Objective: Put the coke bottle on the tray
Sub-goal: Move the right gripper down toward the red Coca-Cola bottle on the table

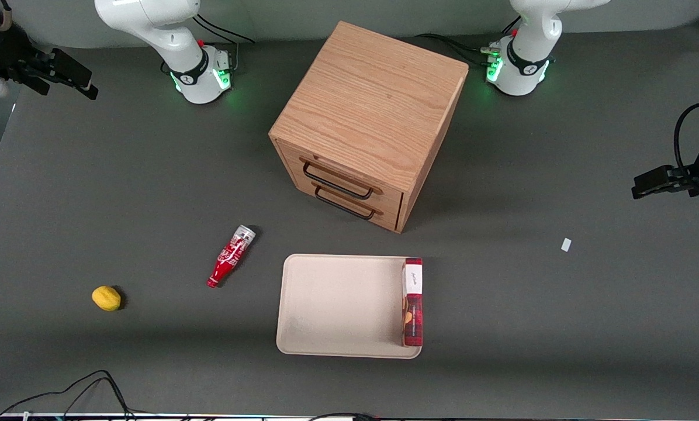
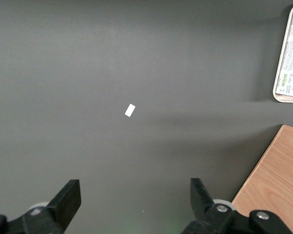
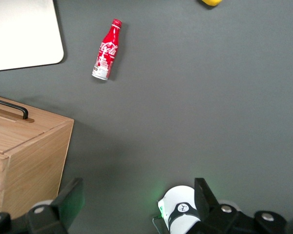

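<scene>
So the coke bottle (image 1: 231, 257) is lying on its side on the dark table (image 1: 121, 193), cap end pointing toward the front camera and the clear base pointing away from it. It sits just beside the tray (image 1: 338, 304), not touching it, on the working arm's side. The tray is in front of the wooden drawer cabinet (image 1: 367, 126) and has a red plaid box (image 1: 412, 301) standing along its edge on the parked arm's side. A small yellow lemon-looking thing (image 1: 106, 298) is further out toward the working arm's end, a bit nearer the camera than the bottle.

The right arm is raised high and pulled back, well apart from everything. Its gripper (image 3: 139, 204) hangs way up over the table near the arm's own base, looking down, with both black fingers (image 3: 71, 200) spread wide and nothing between them.
</scene>
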Tool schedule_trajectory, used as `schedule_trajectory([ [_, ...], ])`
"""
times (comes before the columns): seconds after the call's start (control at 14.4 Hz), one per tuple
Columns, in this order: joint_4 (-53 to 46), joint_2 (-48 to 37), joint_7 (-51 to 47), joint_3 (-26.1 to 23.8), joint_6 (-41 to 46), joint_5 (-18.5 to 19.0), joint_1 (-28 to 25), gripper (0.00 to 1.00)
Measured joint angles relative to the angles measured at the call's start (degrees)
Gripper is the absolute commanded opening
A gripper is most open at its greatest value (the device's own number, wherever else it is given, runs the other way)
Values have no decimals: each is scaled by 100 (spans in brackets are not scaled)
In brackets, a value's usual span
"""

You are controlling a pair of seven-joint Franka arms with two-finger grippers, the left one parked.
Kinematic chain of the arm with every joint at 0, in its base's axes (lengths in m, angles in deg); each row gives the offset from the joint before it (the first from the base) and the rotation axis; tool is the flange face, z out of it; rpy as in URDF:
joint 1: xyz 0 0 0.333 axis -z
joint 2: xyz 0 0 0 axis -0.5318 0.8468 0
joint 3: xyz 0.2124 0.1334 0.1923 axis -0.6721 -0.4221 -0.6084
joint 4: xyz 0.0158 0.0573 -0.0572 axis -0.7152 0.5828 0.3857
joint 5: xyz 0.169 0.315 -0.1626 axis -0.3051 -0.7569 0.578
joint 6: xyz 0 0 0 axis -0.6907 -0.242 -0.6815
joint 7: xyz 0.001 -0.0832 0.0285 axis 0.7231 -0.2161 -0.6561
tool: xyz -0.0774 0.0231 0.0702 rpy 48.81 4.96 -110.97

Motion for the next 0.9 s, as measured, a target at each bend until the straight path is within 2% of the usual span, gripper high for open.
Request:
schedule_trajectory([
  [0.55,-142,149,-98,-126,87,-4,-22,100],
  [0.69,-176,499,-594,-280,-230,-61,-23,100],
  [0.9,-169,1464,-1491,-481,-862,-234,-30,100],
])
